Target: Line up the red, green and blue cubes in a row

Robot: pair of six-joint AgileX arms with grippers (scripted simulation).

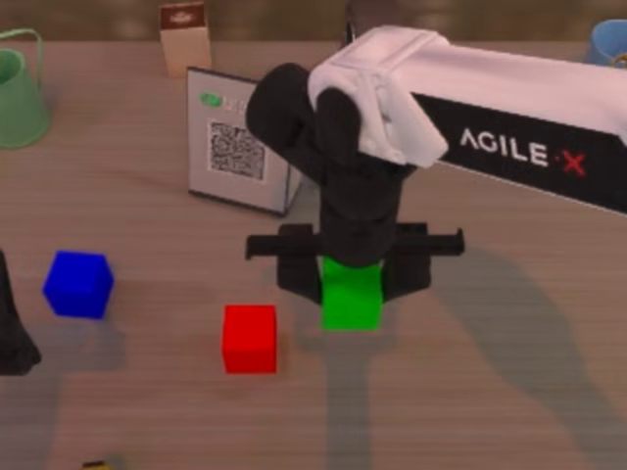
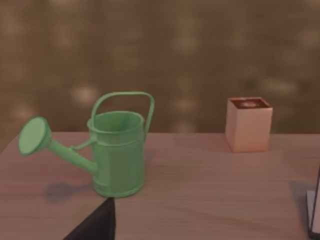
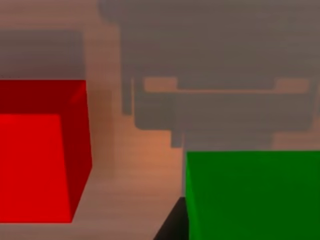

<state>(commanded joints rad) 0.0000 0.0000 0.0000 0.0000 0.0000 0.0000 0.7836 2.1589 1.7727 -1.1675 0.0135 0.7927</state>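
The green cube is near the table's middle, held between the black fingers of my right gripper, which is shut on it. In the right wrist view the green cube fills one corner with a dark finger against its side. The red cube rests on the table just left of the green one, slightly nearer the front. Farther left lies the blue cube, on its own. My left gripper is parked at the left edge, open, with one finger showing.
A green watering can stands at the back left. A tan box is at the back. A white QR-code card stands behind the right gripper. A blue object sits at the back right corner.
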